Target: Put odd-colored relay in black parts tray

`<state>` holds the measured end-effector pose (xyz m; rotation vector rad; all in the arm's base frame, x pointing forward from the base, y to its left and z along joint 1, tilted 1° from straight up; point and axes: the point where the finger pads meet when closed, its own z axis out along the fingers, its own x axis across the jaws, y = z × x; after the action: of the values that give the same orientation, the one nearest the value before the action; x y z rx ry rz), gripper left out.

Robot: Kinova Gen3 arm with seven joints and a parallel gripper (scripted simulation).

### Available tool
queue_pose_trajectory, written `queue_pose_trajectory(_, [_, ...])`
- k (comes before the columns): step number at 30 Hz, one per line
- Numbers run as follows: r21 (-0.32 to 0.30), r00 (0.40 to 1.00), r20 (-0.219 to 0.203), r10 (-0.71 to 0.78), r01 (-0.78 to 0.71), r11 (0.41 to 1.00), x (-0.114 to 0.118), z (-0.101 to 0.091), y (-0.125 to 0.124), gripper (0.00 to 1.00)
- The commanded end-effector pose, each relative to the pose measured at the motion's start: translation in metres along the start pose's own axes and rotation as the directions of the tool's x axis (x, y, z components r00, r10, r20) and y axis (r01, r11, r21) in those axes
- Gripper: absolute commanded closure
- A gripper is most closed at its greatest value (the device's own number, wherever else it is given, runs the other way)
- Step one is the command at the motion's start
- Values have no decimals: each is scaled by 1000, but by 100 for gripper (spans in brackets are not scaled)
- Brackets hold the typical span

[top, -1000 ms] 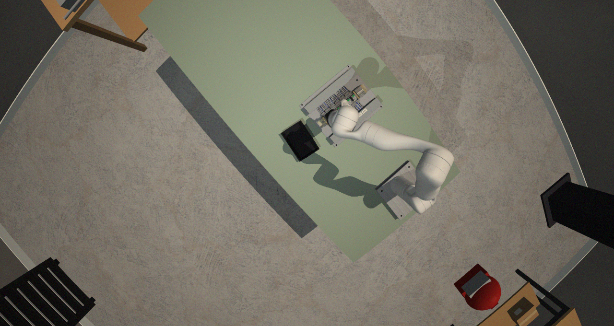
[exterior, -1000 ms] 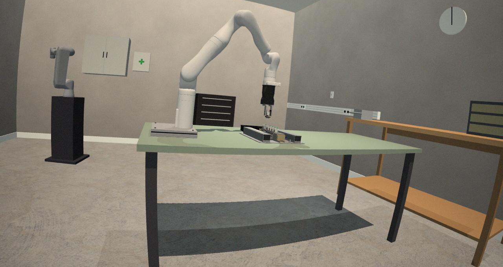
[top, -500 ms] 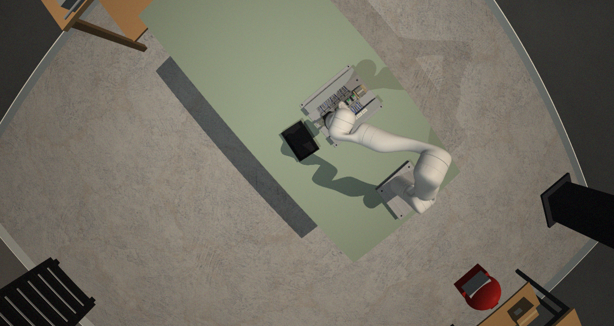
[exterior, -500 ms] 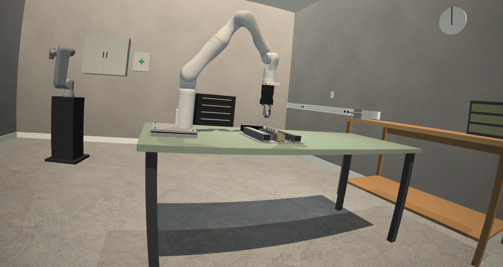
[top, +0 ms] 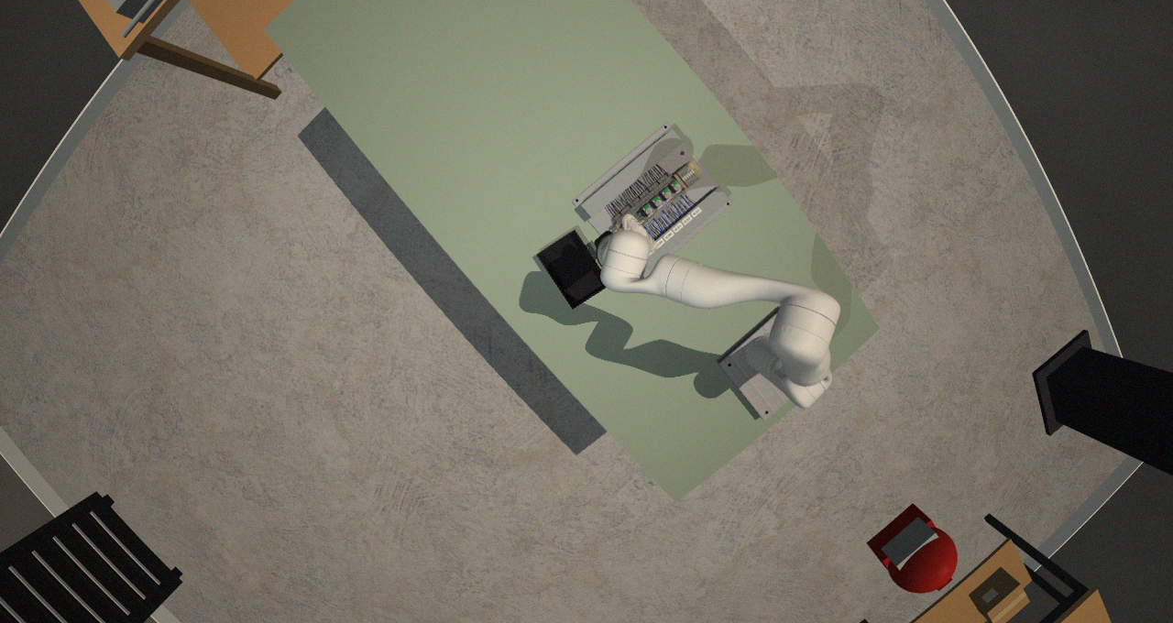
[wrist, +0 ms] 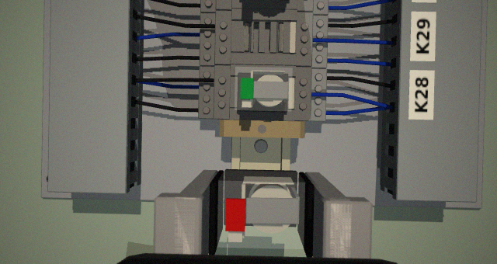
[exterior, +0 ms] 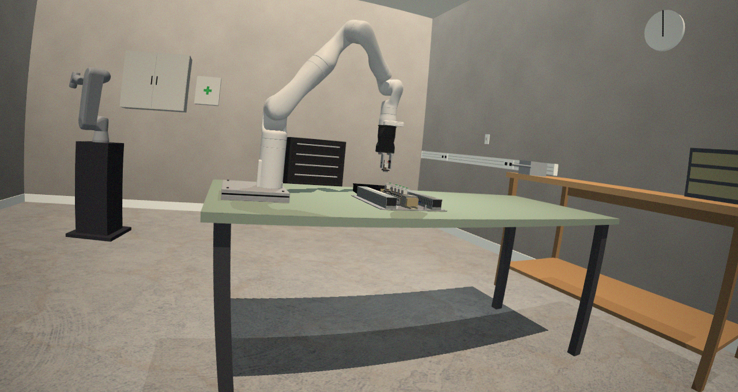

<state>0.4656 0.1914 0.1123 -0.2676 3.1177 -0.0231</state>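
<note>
My gripper (wrist: 260, 200) (exterior: 384, 168) is shut on the relay with the red button (wrist: 272, 210) and holds it in the air above the near end of the relay panel (wrist: 89, 81) (top: 623, 172) (exterior: 371, 196). The panel lies flat on the green table (top: 451, 86) (exterior: 490, 208). On the panel, the socket beside label K29 (wrist: 268, 36) is empty, and a relay with a green button (wrist: 264, 89) sits beside K28. The black parts tray (top: 570, 268) lies on the table right beside the panel's end; in the overhead view my wrist partly covers it.
The arm's base plate (top: 742, 373) (exterior: 255, 191) is bolted near the middle of the table's short end. A wooden bench (exterior: 619, 196) stands to the right of the table. A black pedestal with a second arm (exterior: 98, 183) stands on the floor at the left.
</note>
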Motion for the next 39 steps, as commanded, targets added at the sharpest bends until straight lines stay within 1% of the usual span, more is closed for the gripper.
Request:
queue_pose_trajectory(1, [1,1000,2,1,-1,1000,-1,-1,11,100])
queue_pose_trajectory(10, [1,1000,2,1,-1,1000,-2,-1,66,100])
queue_pose_trajectory(15, [1,1000,2,1,-1,1000,-3,-1,93,100])
queue_pose_trajectory(17, [1,1000,2,1,-1,1000,-3,-1,93,100])
queue_pose_trajectory(22, [1,1000,2,1,-1,1000,-3,-1,112,100])
queue_pose_trajectory(27, [1,1000,2,1,-1,1000,-4,-1,124,100])
queue_pose_trajectory(39, [1,1000,2,1,-1,1000,-4,-1,128,100])
